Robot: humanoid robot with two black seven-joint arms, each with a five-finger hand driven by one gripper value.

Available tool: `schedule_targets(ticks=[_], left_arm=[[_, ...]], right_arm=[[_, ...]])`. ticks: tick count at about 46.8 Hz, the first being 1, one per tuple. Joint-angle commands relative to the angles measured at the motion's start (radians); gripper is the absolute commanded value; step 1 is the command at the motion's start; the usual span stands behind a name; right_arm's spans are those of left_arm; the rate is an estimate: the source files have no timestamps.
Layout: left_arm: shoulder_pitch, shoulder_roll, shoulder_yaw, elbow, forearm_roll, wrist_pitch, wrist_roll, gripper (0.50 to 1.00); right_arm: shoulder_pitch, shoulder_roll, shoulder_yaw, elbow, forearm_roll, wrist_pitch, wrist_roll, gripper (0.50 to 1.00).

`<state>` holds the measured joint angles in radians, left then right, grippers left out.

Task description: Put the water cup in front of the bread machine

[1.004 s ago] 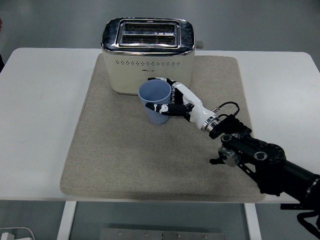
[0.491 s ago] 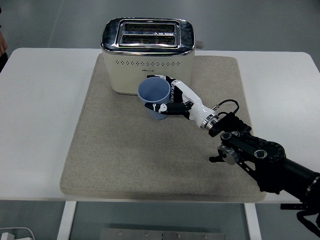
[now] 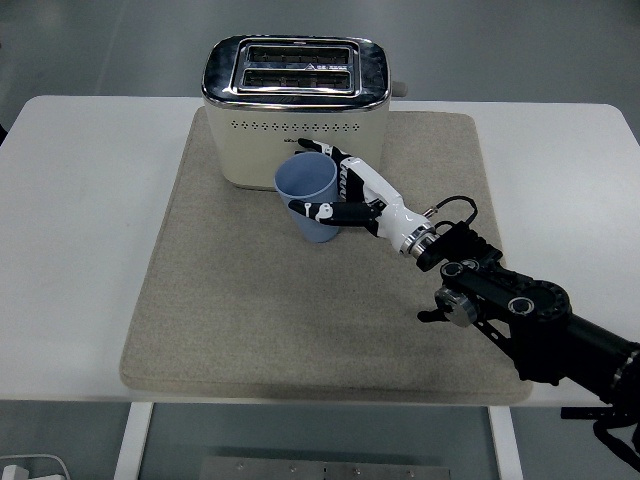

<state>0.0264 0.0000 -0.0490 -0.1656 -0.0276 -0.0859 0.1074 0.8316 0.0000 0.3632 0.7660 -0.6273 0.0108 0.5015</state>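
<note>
The light blue water cup (image 3: pixel 308 192) leans slightly to the left on the beige mat (image 3: pixel 230 300), just in front of the cream and chrome bread machine (image 3: pixel 296 110). My right hand (image 3: pixel 318 180) reaches in from the lower right and brackets the cup. Its thumb (image 3: pixel 318 210) lies stretched across the cup's near side, and its fingers (image 3: pixel 322 151) are straightened behind the rim, between cup and machine. The fingers look spread rather than clamped on the cup. The left arm is out of view.
The mat covers most of the white table (image 3: pixel 80 200). My right forearm (image 3: pixel 520 315) lies over the mat's right front part. A cable loop (image 3: pixel 455 208) sticks up at the wrist.
The thumb and fingers have straightened and spread away from the cup's wall. The cup has shifted slightly toward the machine and has not yet settled upright.
</note>
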Motion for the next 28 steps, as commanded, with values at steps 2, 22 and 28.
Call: schedule_targets(ticks=[2, 22, 28], left_arm=[[0.0, 0.0, 0.0, 0.001, 0.0, 0.0, 0.0, 1.0], [0.001, 0.0, 0.0, 0.008, 0.001, 0.0, 0.0, 1.0], [0.001, 0.0, 0.0, 0.008, 0.0, 0.0, 0.0, 1.0]], right_arm=[[0.003, 0.0, 0.0, -0.001, 0.0, 0.0, -0.001, 0.924], [0.026, 0.0, 0.0, -0.001, 0.0, 0.001, -0.009, 0.924], [0.029, 0.0, 0.002, -0.001, 0.008, 0.001, -0.026, 0.924]])
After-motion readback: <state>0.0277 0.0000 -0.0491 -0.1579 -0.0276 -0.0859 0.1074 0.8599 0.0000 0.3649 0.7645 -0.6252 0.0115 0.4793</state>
